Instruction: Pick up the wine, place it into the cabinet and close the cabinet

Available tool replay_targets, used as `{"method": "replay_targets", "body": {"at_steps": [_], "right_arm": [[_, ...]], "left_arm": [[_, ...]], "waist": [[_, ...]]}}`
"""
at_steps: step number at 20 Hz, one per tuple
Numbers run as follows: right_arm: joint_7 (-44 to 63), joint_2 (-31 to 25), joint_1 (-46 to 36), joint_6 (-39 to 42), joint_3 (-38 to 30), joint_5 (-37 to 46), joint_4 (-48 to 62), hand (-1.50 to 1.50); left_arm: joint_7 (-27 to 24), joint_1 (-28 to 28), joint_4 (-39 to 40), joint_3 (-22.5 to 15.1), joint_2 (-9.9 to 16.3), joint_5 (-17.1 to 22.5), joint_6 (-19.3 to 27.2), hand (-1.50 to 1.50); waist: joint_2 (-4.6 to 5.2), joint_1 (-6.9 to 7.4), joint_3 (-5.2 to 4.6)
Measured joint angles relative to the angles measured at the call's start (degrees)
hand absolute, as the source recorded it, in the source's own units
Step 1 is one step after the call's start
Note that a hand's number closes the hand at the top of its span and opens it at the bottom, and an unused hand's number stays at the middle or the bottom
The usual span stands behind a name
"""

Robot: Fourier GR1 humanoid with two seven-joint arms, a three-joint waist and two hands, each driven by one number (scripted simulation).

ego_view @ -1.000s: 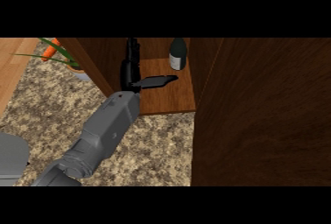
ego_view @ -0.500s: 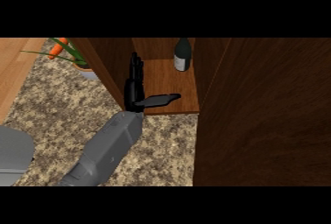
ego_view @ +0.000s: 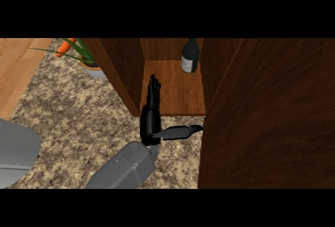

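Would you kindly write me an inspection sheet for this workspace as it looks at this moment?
Surface: speckled granite counter, wooden strip at the left edge.
Job's things: dark wine bottle with a pale label stands upright on the shelf inside the brown wooden cabinet; cabinet door open.
Clutter: potted green plant with a carrot beside it, left of the cabinet.
Hands: black hand, fingers straight, thumb out, at the shelf's front edge, holding nothing; which hand it is cannot be told.
Cables: nothing seen.
Surroundings: grey shape at lower left.
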Motion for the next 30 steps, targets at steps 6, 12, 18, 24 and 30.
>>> {"method": "replay_targets", "body": {"at_steps": [6,12,18,24,30], "right_arm": [[-0.4,-0.1,1.5,-0.2,-0.1,0.4,-0.4,-1.50],[-1.2,-0.5,2.1,0.3,-0.7,0.5,-0.3,-1.50],[-0.9,-1.0,2.1,0.8,-1.4,0.3,-0.4,-1.50],[-0.8,-0.6,2.8,2.4,-0.3,-0.2,0.0,1.50],[0.1,-1.5,4.1,5.8,1.1,-1.1,0.2,1.50]], "left_arm": [[3.4,7.4,-14.1,-4.0,1.4,-4.4,4.8,-1.50],[6.9,15.3,-27.3,-7.7,3.2,-9.4,10.9,-1.50],[9.0,23.2,-39.2,-10.6,7.2,-13.6,14.3,-1.50],[10.2,28.9,-48.5,-12.8,12.1,-16.4,13.8,-1.50],[11.2,34.7,-57.7,-13.9,20.4,-17.1,11.0,-1.50]], "waist": [[-0.06,0.58,0.01],[-0.04,0.74,0.04],[0.00,0.73,0.02],[0.06,0.74,0.03],[0.05,0.74,0.04]]}}
